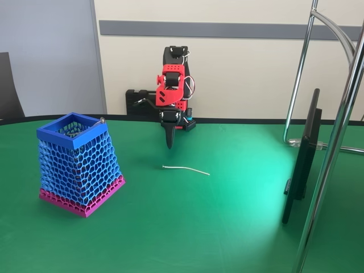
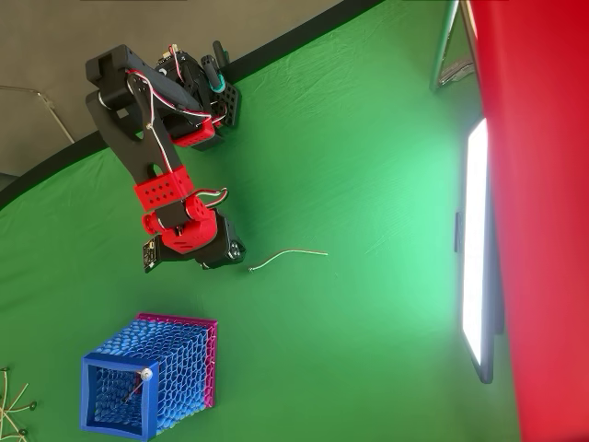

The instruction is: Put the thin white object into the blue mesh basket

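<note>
The green tabletop (image 1: 227, 227) holds a thin white wire (image 1: 186, 169) lying flat near the middle. In the overhead view the wire (image 2: 287, 256) is a little bent and lies just beside the arm's tip, not touching it. The red and black arm (image 1: 172, 85) stands at the back of the tabletop by the wall. Its black claw (image 1: 169, 139) points down at the tabletop, behind the wire in the fixed view. The claw looks like one dark point there, with no gap to see, so it seems closed and it holds nothing. In the overhead view the claw (image 2: 232, 250) is mostly hidden under the arm. The blue basket (image 1: 77, 165) stands upright on the left in the fixed view, well apart from the wire. It has a blue square rim on top, blue mesh sides and a pink bottom. In the overhead view the basket (image 2: 147, 382) is in the lower left, and a thin stick with a small round grey end (image 2: 144, 375) leans on its rim. A flat black screen (image 1: 302, 159) stands on the right side of the tabletop, and shiny metal poles (image 1: 335, 142) rise next to it.
</note>
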Robot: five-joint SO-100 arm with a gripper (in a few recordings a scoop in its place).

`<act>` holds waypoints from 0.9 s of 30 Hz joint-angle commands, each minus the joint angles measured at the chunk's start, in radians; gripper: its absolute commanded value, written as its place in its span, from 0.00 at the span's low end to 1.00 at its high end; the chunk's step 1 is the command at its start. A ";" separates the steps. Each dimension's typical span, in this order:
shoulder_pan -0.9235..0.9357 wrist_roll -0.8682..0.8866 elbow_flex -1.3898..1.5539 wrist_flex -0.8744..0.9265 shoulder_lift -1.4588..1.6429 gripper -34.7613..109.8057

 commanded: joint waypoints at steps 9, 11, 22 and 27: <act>0.000 0.054 -0.322 0.170 -0.262 0.32; -0.003 0.060 -0.359 0.189 -0.299 0.33; -0.020 0.061 -0.503 0.244 -0.489 0.35; -0.025 0.060 -0.561 0.273 -0.560 0.35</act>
